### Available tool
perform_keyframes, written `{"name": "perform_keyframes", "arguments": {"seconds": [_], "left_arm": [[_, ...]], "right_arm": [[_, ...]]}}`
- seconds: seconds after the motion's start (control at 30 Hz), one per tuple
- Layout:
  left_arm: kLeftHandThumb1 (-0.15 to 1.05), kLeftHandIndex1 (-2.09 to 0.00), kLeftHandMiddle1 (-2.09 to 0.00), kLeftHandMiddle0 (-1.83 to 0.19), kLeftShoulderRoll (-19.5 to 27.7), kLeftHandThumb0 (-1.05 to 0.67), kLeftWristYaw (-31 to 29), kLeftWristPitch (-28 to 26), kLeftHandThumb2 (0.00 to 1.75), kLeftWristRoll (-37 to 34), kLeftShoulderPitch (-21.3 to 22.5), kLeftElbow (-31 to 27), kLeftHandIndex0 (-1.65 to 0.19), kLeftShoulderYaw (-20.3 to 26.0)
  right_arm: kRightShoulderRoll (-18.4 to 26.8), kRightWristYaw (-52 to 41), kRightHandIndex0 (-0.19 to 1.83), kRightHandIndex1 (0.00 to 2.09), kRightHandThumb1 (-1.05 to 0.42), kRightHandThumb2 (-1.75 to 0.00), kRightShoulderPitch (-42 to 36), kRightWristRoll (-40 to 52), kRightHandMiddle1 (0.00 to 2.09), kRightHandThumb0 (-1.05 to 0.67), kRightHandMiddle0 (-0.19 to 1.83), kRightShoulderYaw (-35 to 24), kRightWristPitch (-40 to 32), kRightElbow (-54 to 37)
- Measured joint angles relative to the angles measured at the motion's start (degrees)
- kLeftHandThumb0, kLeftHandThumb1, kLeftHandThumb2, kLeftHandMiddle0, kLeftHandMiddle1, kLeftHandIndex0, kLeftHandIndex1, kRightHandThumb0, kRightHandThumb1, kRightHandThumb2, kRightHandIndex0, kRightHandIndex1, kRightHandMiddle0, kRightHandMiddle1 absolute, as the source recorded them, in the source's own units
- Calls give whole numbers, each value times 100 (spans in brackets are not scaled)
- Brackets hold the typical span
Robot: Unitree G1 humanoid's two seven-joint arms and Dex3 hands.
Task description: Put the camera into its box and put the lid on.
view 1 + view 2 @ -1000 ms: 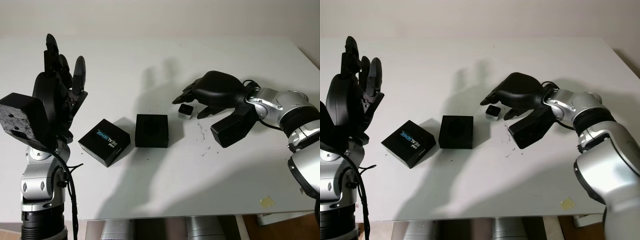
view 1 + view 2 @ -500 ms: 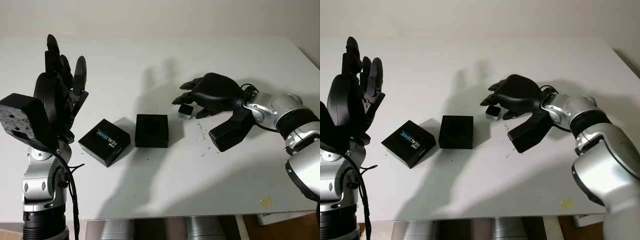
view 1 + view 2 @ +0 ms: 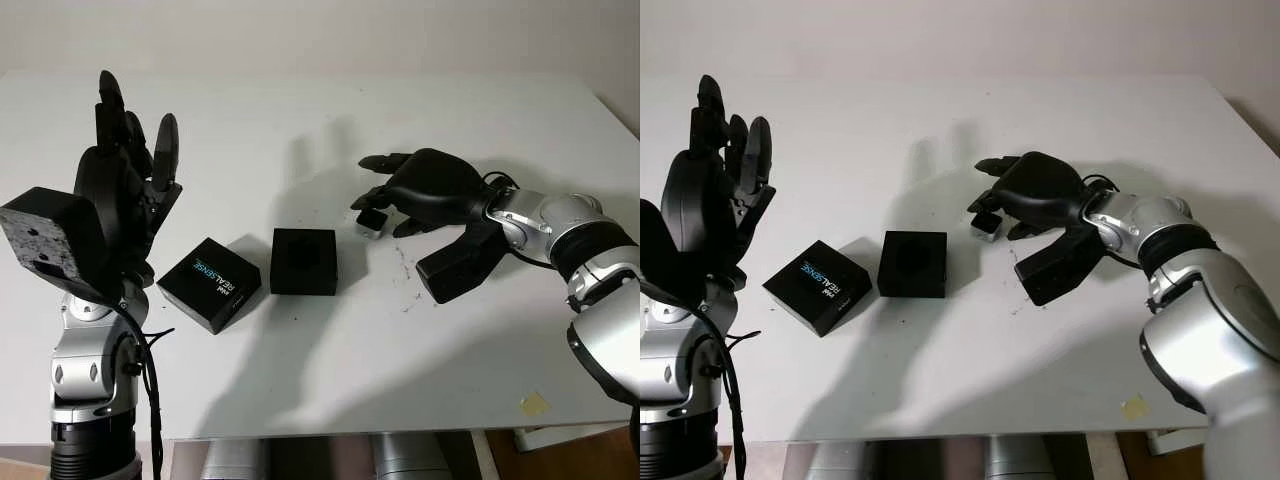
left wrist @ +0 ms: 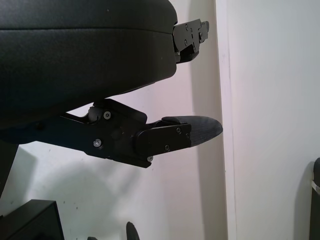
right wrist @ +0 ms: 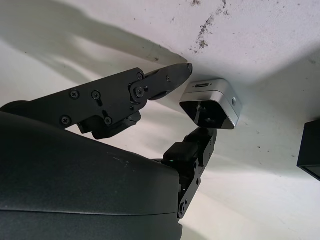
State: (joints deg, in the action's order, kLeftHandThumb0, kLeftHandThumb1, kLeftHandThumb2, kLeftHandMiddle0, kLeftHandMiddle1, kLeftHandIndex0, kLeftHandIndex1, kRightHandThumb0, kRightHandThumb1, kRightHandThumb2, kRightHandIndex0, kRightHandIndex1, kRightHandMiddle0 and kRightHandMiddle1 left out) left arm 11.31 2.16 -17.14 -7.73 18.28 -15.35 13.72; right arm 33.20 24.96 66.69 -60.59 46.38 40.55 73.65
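Observation:
The camera [image 3: 372, 220], a small silver and black cube, sits on the white table [image 3: 300, 380] right of the open black box [image 3: 304, 261]. My right hand [image 3: 378, 205] reaches over it from the right. In the right wrist view one finger [image 5: 165, 77] and the thumb [image 5: 197, 145] stand on either side of the camera [image 5: 212, 103], close against it, without a clear grip. The black lid [image 3: 209, 284], with blue and white lettering, lies left of the box. My left hand [image 3: 125, 170] is held upright above the table's left side, open.
A small yellowish scrap [image 3: 534, 403] lies near the table's front right edge. Dark scuff marks [image 3: 405, 270] dot the surface in front of the right hand. A corner of the box [image 5: 310, 150] shows beside the camera.
The right hand's fingers have opened a little and drawn back slightly to the right. The camera, box and lid have not moved. The left hand has shifted slightly.

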Motion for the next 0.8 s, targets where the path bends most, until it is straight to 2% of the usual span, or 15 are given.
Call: {"name": "perform_keyframes", "arguments": {"seconds": [0.4, 0.8], "left_arm": [[105, 0, 0, 19, -35, -47, 18, -34, 49, -2, -27, -71, 19, 14], [105, 0, 0, 19, -38, -47, 28, -85, 50, 17, -34, -100, 19, -4]], "right_arm": [[-24, 176, 20, 4, -96, -5, -26, -6, 14, -38, 67, 74, -24, 29], [-86, -153, 15, 4, -96, -6, -27, 177, 14, -41, 63, 21, 0, 28]]}}
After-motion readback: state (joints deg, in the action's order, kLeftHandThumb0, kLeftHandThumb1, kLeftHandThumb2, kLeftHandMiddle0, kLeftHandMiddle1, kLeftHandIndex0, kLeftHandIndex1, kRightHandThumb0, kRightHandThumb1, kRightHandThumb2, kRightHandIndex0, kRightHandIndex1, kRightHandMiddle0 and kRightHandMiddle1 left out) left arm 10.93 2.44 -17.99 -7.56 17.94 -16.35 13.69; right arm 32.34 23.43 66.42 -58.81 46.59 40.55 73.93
